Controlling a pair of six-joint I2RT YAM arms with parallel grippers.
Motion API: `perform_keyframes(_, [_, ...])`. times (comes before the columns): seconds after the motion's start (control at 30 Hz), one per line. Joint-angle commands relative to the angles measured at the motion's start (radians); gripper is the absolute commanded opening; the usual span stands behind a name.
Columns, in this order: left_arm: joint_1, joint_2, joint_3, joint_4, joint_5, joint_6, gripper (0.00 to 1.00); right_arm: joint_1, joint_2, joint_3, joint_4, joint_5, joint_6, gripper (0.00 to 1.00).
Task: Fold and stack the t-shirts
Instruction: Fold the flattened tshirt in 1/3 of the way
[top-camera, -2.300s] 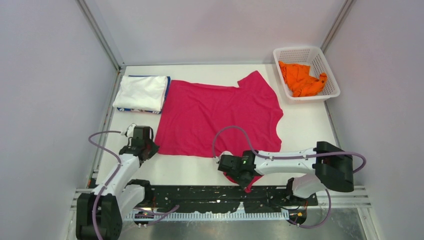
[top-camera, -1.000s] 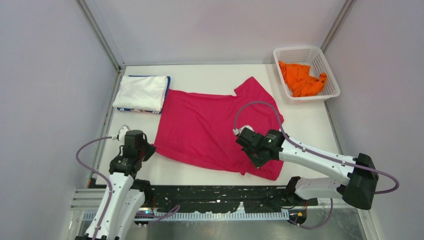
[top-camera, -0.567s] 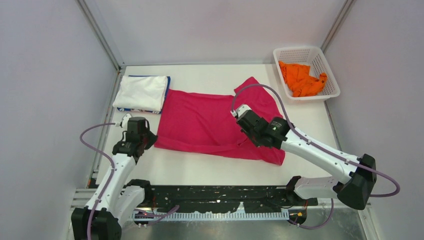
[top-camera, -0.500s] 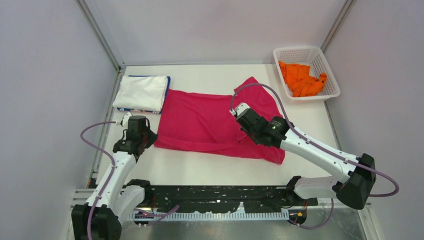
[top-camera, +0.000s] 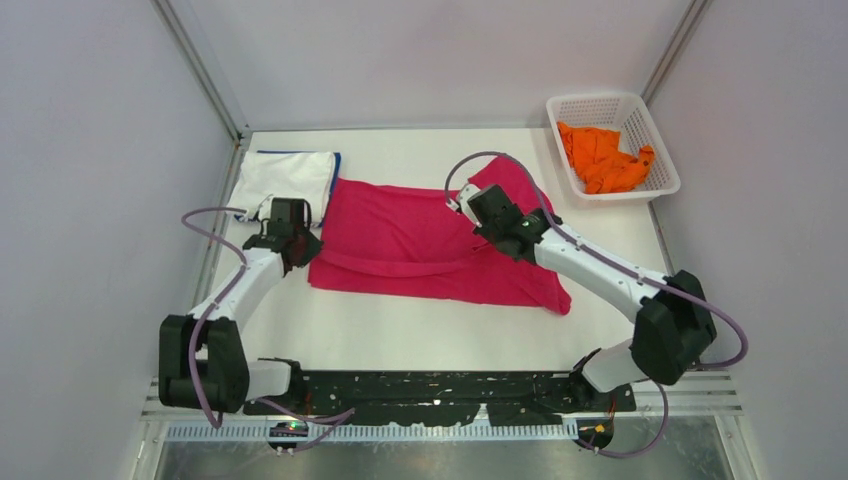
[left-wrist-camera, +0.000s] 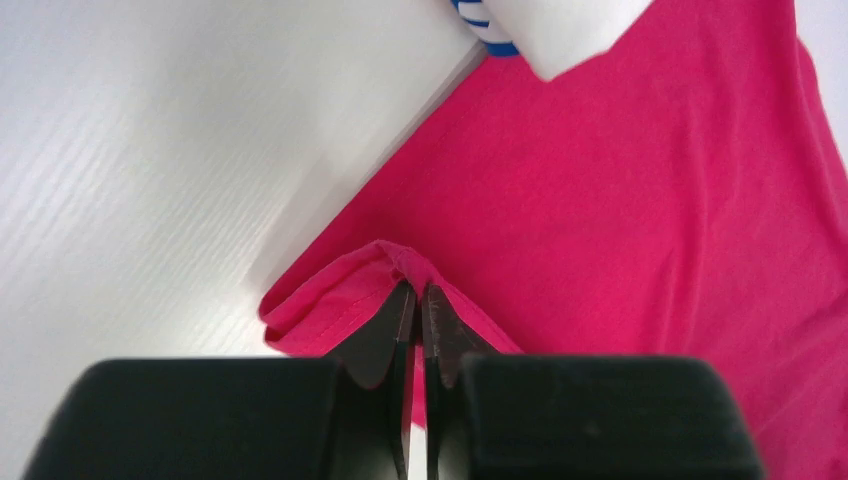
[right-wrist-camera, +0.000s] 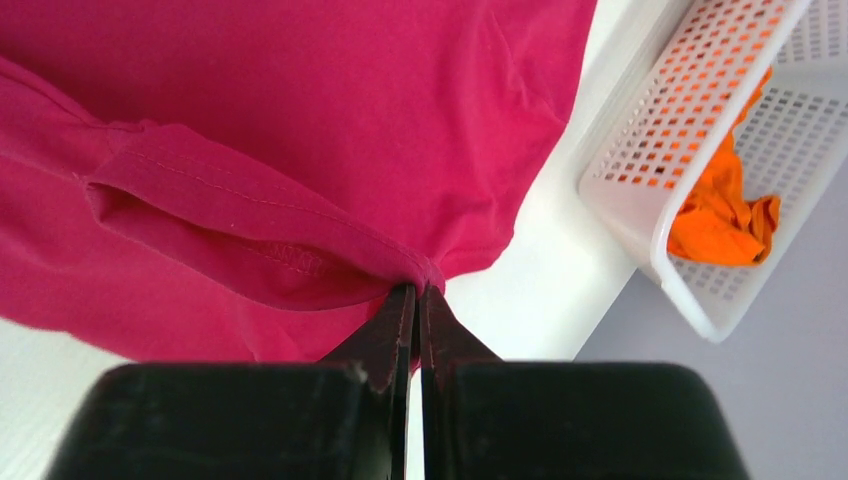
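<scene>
The magenta-pink t-shirt (top-camera: 420, 245) lies across the middle of the table with its near hem lifted and carried over the body. My left gripper (top-camera: 296, 243) is shut on the hem's left corner (left-wrist-camera: 405, 262). At the right end of the hem (right-wrist-camera: 425, 275), my right gripper (top-camera: 497, 222) pinches the cloth shut. A folded white t-shirt (top-camera: 288, 172) sits at the far left on a blue-edged one (left-wrist-camera: 478, 22), touching the pink shirt's edge. An orange t-shirt (top-camera: 602, 158) lies crumpled in the basket.
The white lattice basket (top-camera: 655, 135) stands at the far right corner, also close by in the right wrist view as the basket (right-wrist-camera: 690, 130). Grey walls enclose the table on three sides. Bare white table surface (top-camera: 420, 330) shows in front of the pink shirt.
Both grippers have carried the pink shirt's near hem away from the arm bases and over the shirt body, reducing its visible depth. Both stay shut on the cloth.
</scene>
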Motion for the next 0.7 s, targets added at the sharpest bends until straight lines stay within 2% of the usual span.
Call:
perform_keyframes(0.0, [0.003,0.106,0.122,0.043,-0.060,-0.012,0.15,-0.067,0.129,0.108,0.163,-0.075,-0.167,0.05])
perform_keyframes(0.03, [0.003,0.128,0.143,0.029,-0.096,-0.026,0.21,-0.100,0.185,0.127,0.178,-0.082,-0.176,0.06])
perform_keyframes(0.07, [0.004,0.147,0.160,0.016,-0.123,-0.038,0.32,-0.116,0.216,0.172,0.196,-0.086,-0.184,0.07])
perform_keyframes(0.1, [0.011,0.162,0.181,-0.003,-0.128,-0.049,0.46,-0.145,0.274,0.199,0.198,-0.086,-0.184,0.20])
perform_keyframes(0.17, [0.016,0.171,0.213,-0.026,-0.122,-0.059,0.80,-0.180,0.359,0.287,0.195,-0.047,-0.164,0.38])
perform_keyframes(0.2, [0.017,0.163,0.222,-0.031,-0.120,-0.056,0.96,-0.187,0.380,0.343,0.179,-0.002,-0.137,0.44])
perform_keyframes(0.23, [0.017,0.151,0.233,-0.035,-0.118,-0.050,0.99,-0.197,0.404,0.366,0.165,0.039,-0.121,0.61])
perform_keyframes(0.27, [0.017,0.133,0.242,-0.039,-0.111,-0.041,1.00,-0.200,0.407,0.390,0.161,0.046,-0.091,0.83])
perform_keyframes(0.3, [0.017,0.116,0.246,-0.045,-0.105,-0.032,1.00,-0.204,0.389,0.388,0.177,0.046,-0.077,0.99])
perform_keyframes(0.43, [0.015,0.020,0.199,-0.022,-0.014,-0.009,1.00,-0.205,0.236,0.225,0.306,0.030,0.075,0.95])
perform_keyframes(0.53, [-0.002,-0.025,0.112,0.036,0.082,-0.008,1.00,-0.218,0.105,0.085,0.367,-0.035,0.340,0.95])
perform_keyframes(0.57, [-0.013,-0.032,0.085,0.053,0.100,-0.009,1.00,-0.222,0.041,0.013,0.387,-0.129,0.430,0.95])
perform_keyframes(0.67, [-0.044,-0.026,0.030,0.086,0.129,-0.012,1.00,-0.237,-0.073,-0.124,0.449,-0.340,0.513,0.95])
